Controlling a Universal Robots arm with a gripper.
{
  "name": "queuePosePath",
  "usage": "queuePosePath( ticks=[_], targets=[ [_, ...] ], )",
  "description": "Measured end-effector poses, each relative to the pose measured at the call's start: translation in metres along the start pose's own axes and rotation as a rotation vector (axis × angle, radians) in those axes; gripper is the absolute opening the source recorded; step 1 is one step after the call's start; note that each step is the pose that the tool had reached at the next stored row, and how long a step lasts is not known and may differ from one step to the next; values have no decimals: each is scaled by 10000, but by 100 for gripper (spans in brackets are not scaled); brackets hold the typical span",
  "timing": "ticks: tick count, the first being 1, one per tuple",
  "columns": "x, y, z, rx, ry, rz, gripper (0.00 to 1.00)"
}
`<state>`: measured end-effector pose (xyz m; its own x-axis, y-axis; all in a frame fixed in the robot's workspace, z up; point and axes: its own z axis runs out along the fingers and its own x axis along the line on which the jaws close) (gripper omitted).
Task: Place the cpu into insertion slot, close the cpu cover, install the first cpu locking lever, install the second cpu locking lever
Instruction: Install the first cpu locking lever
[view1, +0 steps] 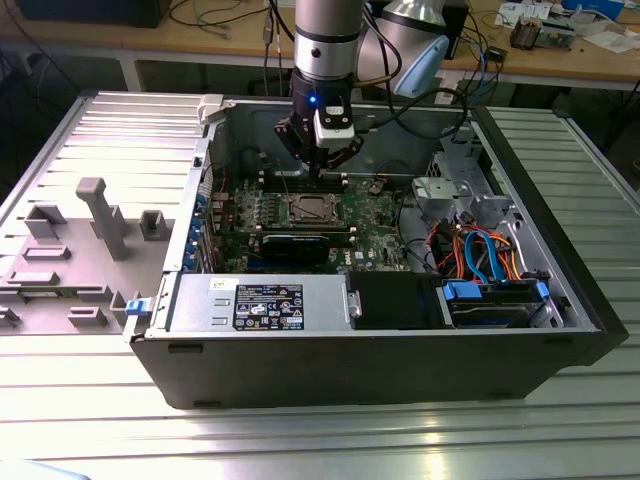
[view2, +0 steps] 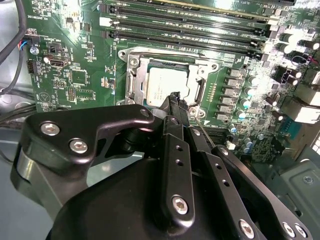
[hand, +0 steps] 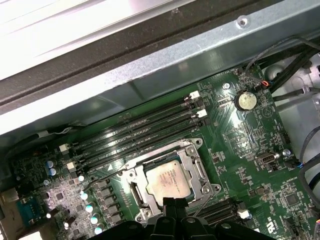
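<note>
The cpu (view2: 165, 86) (hand: 169, 180), a silver-grey square chip, lies flat in the insertion slot (view1: 305, 210) on the green motherboard. The cpu cover (view2: 134, 82) (hand: 199, 171), a thin metal frame, lies down around the chip, whose top shows through the window. A thin wire locking lever (hand: 107, 175) stands up from the socket's side, unlatched. My gripper (view1: 322, 172) (view2: 175, 96) (hand: 172, 201) hovers just above the socket's edge. Its black fingers are pressed together with nothing between them.
Long black memory slots (hand: 145, 125) run beside the socket, toward the case wall (hand: 165, 65). A black graphics card (view1: 300, 243) stands on the socket's other side. The drive cage (view1: 445, 190) and coloured cables (view1: 480, 250) fill the exterior view's right.
</note>
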<state>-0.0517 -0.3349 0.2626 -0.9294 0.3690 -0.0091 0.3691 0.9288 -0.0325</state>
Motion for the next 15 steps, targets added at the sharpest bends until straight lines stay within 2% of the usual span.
queuePosePath(
  ticks=[15],
  targets=[
    [0, 0, 0, -2, -8, -238, 11]
  ],
)
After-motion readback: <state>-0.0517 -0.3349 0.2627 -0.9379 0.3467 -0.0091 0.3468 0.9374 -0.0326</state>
